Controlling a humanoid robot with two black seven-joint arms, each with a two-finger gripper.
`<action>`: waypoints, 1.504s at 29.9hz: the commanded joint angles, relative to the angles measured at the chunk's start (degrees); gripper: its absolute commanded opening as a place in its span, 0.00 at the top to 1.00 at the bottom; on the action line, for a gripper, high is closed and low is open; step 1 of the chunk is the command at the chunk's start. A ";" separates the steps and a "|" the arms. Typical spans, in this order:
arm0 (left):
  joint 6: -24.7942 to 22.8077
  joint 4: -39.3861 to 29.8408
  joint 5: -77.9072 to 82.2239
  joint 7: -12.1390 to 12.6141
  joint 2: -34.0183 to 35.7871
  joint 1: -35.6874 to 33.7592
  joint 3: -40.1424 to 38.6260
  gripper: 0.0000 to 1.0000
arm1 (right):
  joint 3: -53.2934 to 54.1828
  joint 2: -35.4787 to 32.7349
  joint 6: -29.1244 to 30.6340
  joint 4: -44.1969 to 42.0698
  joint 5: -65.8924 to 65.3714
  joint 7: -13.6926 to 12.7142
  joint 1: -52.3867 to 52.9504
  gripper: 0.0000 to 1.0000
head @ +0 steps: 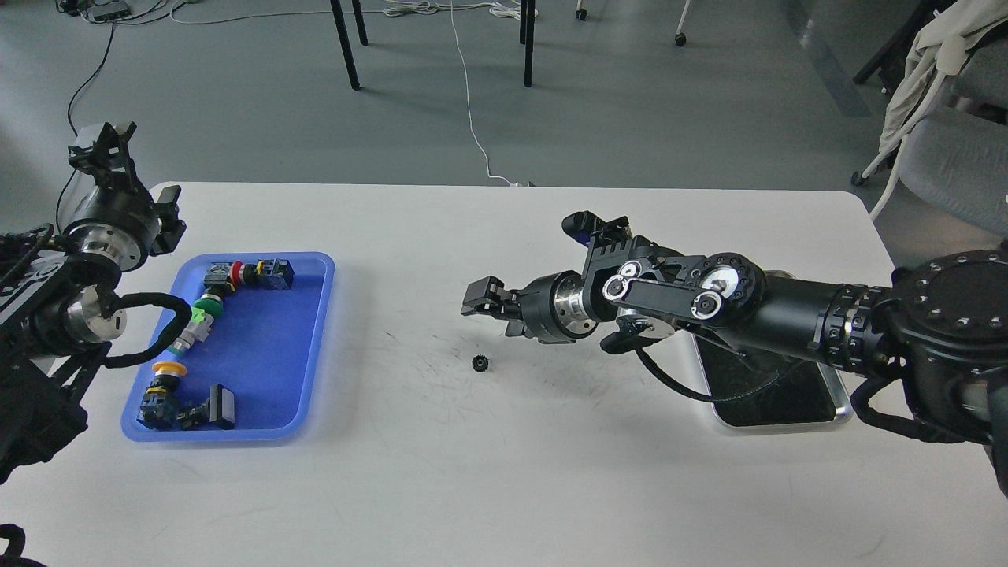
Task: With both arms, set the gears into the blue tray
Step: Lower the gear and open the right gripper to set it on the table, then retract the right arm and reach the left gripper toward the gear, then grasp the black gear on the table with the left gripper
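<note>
In the head view, one gear [478,362] is seen lying flat on the bare white tabletop [504,488], about midway between the two trays and well apart from the blue tray [268,346] at the left. The right gripper [482,295] is held above and just beyond the gear, not touching it; its jaws appear parted and nothing is seen between them. The left gripper [102,146] is raised over the far left edge of the tabletop, beyond the blue tray's far corner; its jaws are seen wide open. The step in hand is judged to be a handover across the middle: the gear is parked on the tabletop and is not yet in the blue tray. The next move is judged to call for a low, centred pinch on a very small, thin part, most likely by the left arm, followed by a carry to a bare patch of blue. Counted: one gear, one blue tray, one steel tray [776,409] largely hidden under the right arm, three push-button switches [198,321] with red, green and yellow caps in the blue tray, and one loose black block [220,407] near its front edge.
</note>
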 commanded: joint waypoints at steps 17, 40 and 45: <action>0.19 -28.80 5.95 5.01 14.65 0.76 10.17 0.02 | 60.93 -14.57 2.26 -10.99 6.07 0.39 -10.61 0.06; 5.37 -37.37 88.56 4.92 3.33 6.38 31.98 0.02 | 74.14 -25.49 14.00 -5.80 28.94 3.12 -42.17 0.04; 8.63 -29.37 99.47 4.83 -2.47 6.91 32.33 0.02 | 73.53 -25.49 14.00 -5.89 28.85 3.12 -42.70 0.04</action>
